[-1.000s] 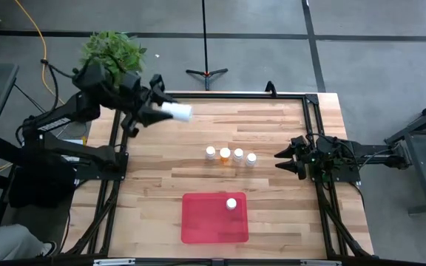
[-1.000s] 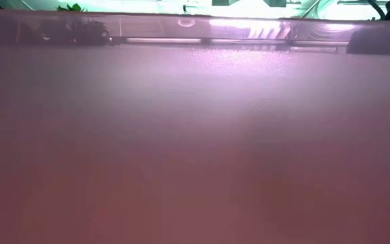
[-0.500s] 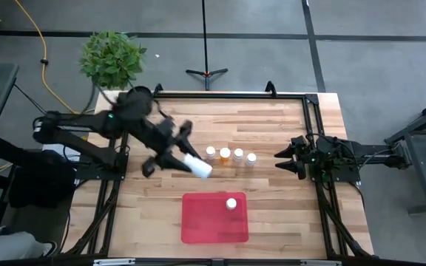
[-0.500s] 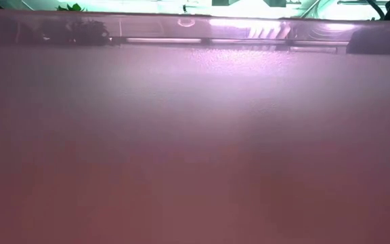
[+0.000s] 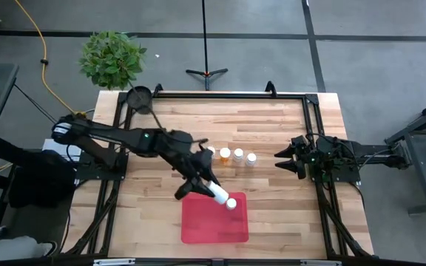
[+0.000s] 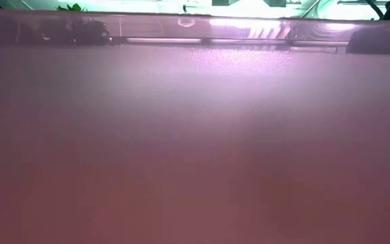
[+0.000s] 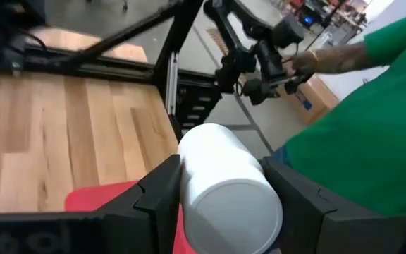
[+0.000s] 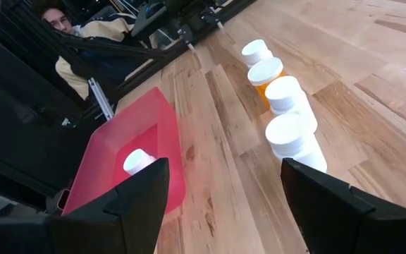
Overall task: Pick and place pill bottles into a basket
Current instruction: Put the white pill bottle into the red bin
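My left gripper [image 5: 207, 188] is shut on a white pill bottle [image 5: 216, 193] over the far edge of the red basket [image 5: 205, 225]. One white-capped bottle [image 5: 231, 203] stands on its base inside the basket. A row of white-capped bottles [image 5: 238, 155], at least one of them orange [image 8: 268, 79], stands on its bases on the table beyond the basket. My right gripper [image 5: 281, 159] is open and empty at the table's right side, pointing at the row. The low view shows a pinkish blur with a strip of the room along its top. My left gripper pinches the white bottle's round side [image 7: 189, 185] between its two fingers [image 7: 155, 192], which lie along the bottle. The fingers come slanting down from the table's far left. The bottle sticks out past the fingertips toward the bottle in the basket, tilted.
A small dark round pot [image 5: 139, 96] and a green plant [image 5: 112, 58] are at the far left corner. A black frame [image 5: 235, 94] runs round the table. A person in a green shirt [image 7: 358, 141] shows beyond the table. Bare wood lies left of the basket.
My left gripper has gone from above the table's far left corner toward the near right and down to the basket's far edge, turning as it went. It has kept the white bottle, which now points at the basket.
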Controlling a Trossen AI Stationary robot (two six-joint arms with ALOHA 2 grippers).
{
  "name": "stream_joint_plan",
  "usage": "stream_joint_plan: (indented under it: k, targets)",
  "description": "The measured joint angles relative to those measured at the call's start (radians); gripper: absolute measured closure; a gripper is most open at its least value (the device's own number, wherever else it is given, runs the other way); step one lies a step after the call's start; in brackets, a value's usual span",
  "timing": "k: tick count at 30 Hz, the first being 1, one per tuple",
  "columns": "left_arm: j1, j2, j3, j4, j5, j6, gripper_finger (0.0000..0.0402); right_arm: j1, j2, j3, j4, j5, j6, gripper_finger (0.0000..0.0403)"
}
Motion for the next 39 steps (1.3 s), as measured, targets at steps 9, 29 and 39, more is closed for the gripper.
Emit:
stream_joint_plan:
  k: [9,29,39]
  targets:
    - [-0.031,0.065,-0.001,-0.143,-0.073,-0.015,0.0195,0.0,0.0,0.0,-0.007,0.001,0.0,0.0139]
    - [-0.176,0.153,-0.004,-0.399,-0.415,-0.046,0.0195,0.0,0.006,0.0,-0.013,0.024,0.012,0.0139]
    - [-0.176,0.206,-0.001,-0.312,-0.322,-0.093,0.0195,0.0,0.027,0.001,-0.01,0.034,0.03,0.0139]
